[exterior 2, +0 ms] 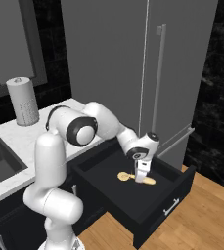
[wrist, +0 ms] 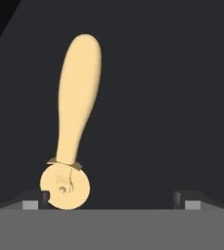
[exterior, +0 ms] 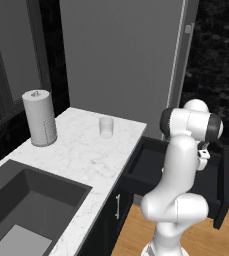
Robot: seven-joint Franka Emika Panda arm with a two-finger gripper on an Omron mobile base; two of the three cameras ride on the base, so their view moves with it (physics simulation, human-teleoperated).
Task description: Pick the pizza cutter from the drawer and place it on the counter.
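Spread wide and holding nothing, the robot's claw (exterior 2: pixel 142 177) hangs low inside the pulled-out drawer (exterior 2: pixel 179 195), its two dark fingertips (wrist: pixel 31 202) standing well apart at the foot of the hand view. Just below the claw lies the pizza cutter (wrist: pixel 74 122), flat on the drawer's floor, its round disc close by one fingertip and its handle running away from the claw. From the right base view the cutter (exterior 2: pixel 132 177) sits directly under the hand, partly hidden by it. It looks like a light, stiff little tool: a tan, wooden-looking handle, smooth and rounded, thick at the far end and narrowing toward a small collar where the thin wheel is pinned. The handle seems the sensible place to take hold, about the middle where it is fat enough to fill the jaws; the disc is thin and lies flat, likely to offer little to pinch. A smooth rounded handle may roll or slip under a squeeze from the sides, so a centred grip across its width would probably be steadier, and as things stand the cutter lies off toward one fingertip and not midway between them. Away from the claw, beyond the drawer's back wall, the white marble counter (exterior: pixel 76 150) with faint grey veins carries a translucent cup (exterior: pixel 106 127) and a tall grey roll on a stand (exterior: pixel 39 118), beside a dark sunken sink (exterior: pixel 31 205).
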